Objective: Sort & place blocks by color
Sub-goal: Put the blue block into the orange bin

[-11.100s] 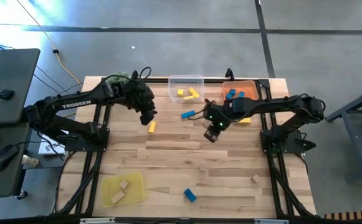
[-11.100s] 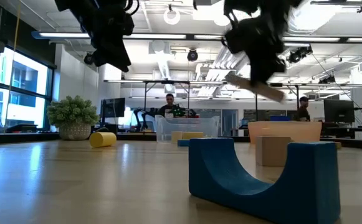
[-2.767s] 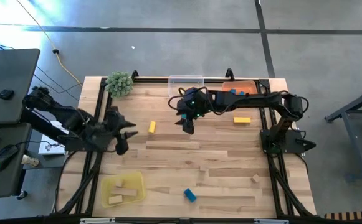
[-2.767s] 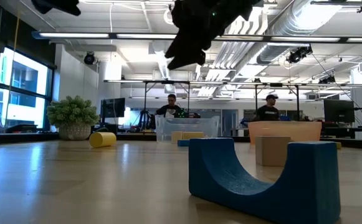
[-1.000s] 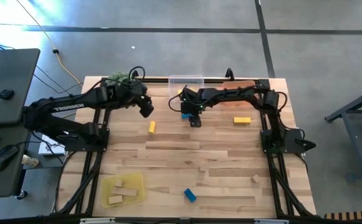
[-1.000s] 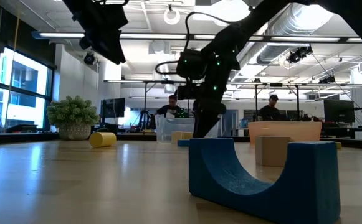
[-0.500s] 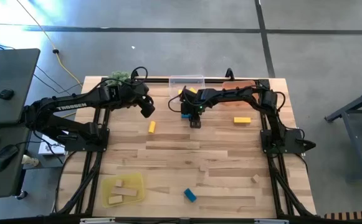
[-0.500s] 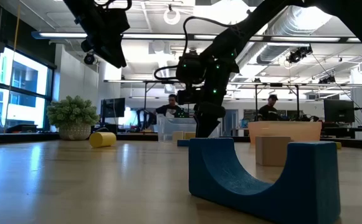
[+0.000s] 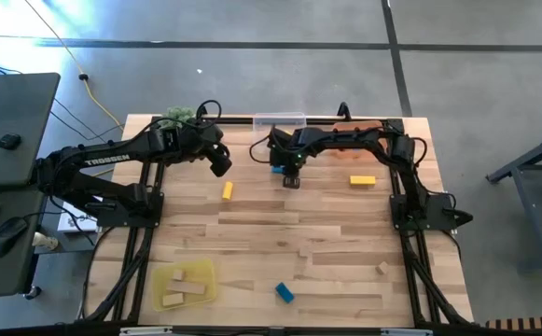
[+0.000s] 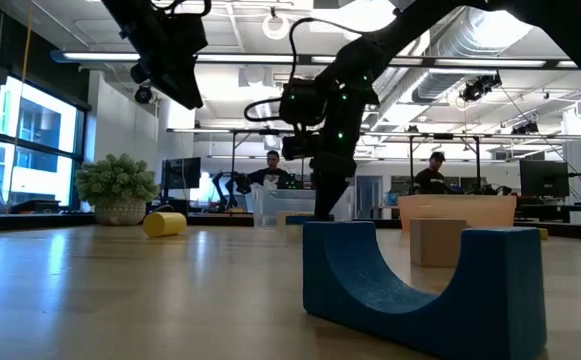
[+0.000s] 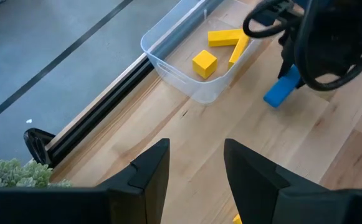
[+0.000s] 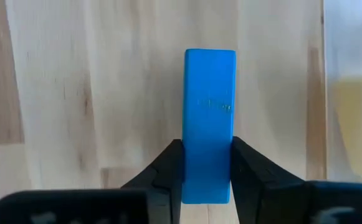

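Left end effector [image 9: 219,164] first: I've got it hanging above the worktop [image 9: 345,252] with nothing in it, fingers [image 11: 151,169] spread apart. The clear tray [image 11: 187,81] with its yellow blocks [image 11: 204,63] lies out ahead of it, and a lone yellow block [image 9: 227,190] sits on the boards just short of it, on the near side.

Moving across, the right end effector [image 9: 290,177] is where the action is. My wrist camera shows both fingers [image 12: 168,163] pinched on the long faces of a blue bar [image 12: 209,151], one on each side, gripping its near end. The bar's long axis runs straight out ahead along the line of the fingers, and most of its length sticks out past the tips. It is low over the worktop, right beside the clear tray; I can't tell whether it is touching the boards.

Looks to me like the pick is made and the carry comes next. With so much bar overhanging, I'd lift straight up before swinging, so the far end doesn't drag or catch the tray wall. Then across to the orange tray [image 9: 364,128], off to the end effector's right, where I'd judge the blue pieces belong. Keep the wrist steady, since a grip at one end lets the bar pivot, and go in over the rim before letting go.
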